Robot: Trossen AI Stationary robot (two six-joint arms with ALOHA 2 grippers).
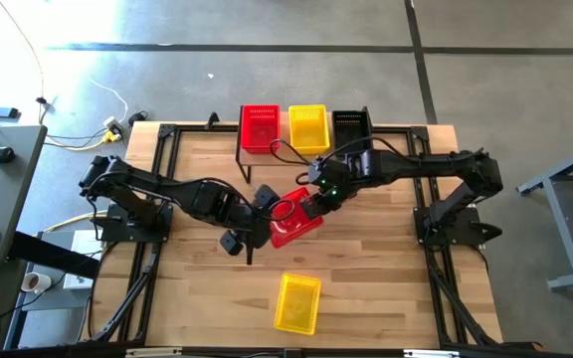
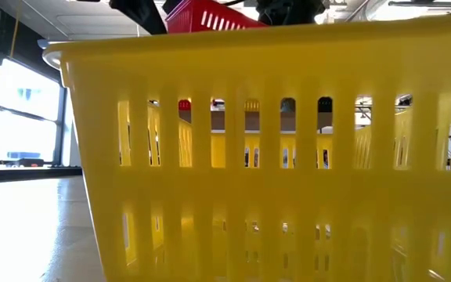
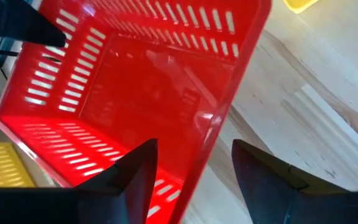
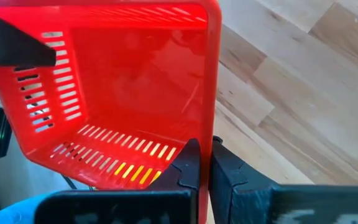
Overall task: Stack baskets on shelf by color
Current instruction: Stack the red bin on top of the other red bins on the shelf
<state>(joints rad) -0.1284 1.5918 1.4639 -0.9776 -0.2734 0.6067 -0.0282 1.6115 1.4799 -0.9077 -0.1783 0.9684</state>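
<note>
A red basket [image 1: 291, 219] hangs tilted over the middle of the table between my two grippers. My right gripper [image 4: 205, 146] is shut on its wall at the side toward the table's right. My left gripper [image 3: 194, 146] is open at the opposite side, with one finger inside the basket and one outside, astride the rim; no touch shows. On the shelf [image 1: 284, 136] at the far edge stand a red basket [image 1: 260, 127], a yellow basket [image 1: 307, 127] and a black basket [image 1: 351, 127]. Another yellow basket [image 1: 297, 301] rests on its base near the table's front edge. My right gripper pinches the red basket's side wall at the rim [image 4: 211, 118], one finger inside the basket and one outside. The fingers come slanting down from the table's right. The basket is tilted, and the low view shows it above the yellow basket's rim.
The near yellow basket [image 2: 272, 157] fills the low view and hides most of the table behind it. Bare wooden tabletop [image 1: 386, 259] lies to the right and left of it. Cables [image 1: 117, 129] lie on the floor beyond the table's far left corner.
</note>
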